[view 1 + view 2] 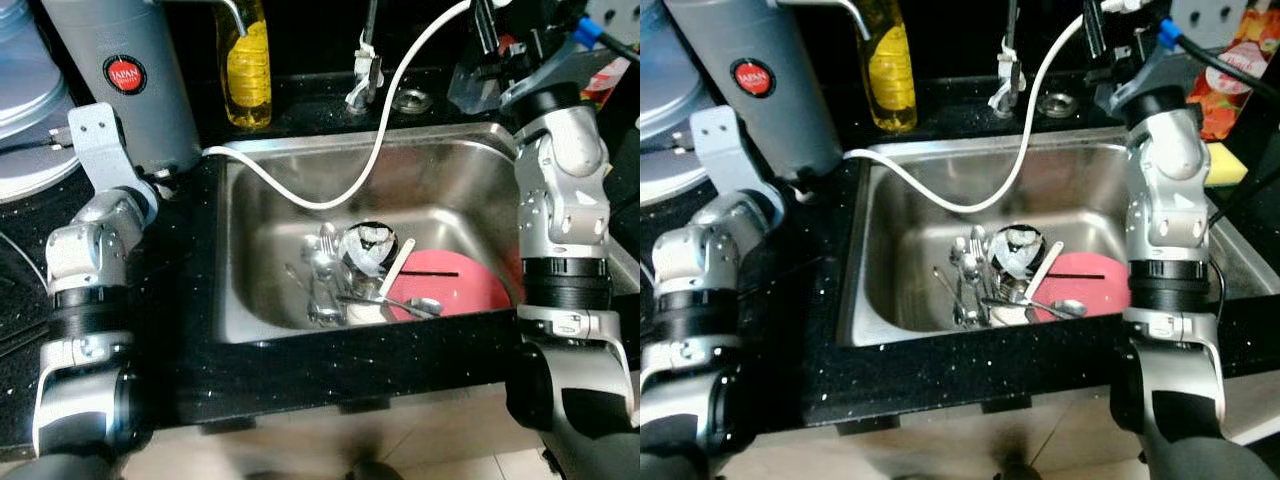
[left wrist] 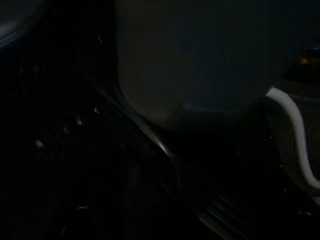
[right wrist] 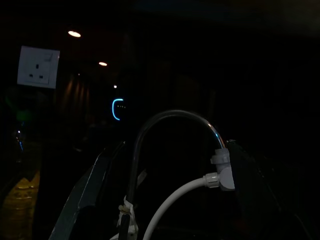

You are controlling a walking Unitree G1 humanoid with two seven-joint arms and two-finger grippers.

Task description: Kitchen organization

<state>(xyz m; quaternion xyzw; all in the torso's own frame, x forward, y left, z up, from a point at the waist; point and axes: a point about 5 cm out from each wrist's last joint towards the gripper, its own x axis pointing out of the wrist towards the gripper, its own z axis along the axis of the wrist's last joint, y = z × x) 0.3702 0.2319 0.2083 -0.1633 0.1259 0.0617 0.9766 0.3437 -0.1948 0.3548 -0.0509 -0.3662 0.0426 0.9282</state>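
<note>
A steel sink (image 1: 270, 200) set in a black counter holds a pile of forks and spoons (image 1: 322, 275). Beside them lie a round shiny lid (image 1: 366, 247), a pink plate (image 1: 455, 285) with a black chopstick across it, and a pale flat stick (image 1: 397, 268). A white hose (image 1: 372, 150) loops from the tap (image 3: 170, 125) over the sink to the foot of a grey cylinder. My left gripper (image 1: 158, 180) is low at the foot of the grey cylinder (image 1: 135, 80) left of the sink. Raised at the sink's back right corner, my right gripper (image 1: 497, 45) faces the tap.
A yellow soap bottle (image 1: 248, 70) stands behind the sink, next to a small drain fitting (image 1: 411, 100). A large water jug (image 1: 25, 90) sits at far left. A yellow sponge (image 1: 1225, 165) and a colourful packet (image 1: 1240, 60) are at right. A wall socket (image 3: 38, 66) is behind.
</note>
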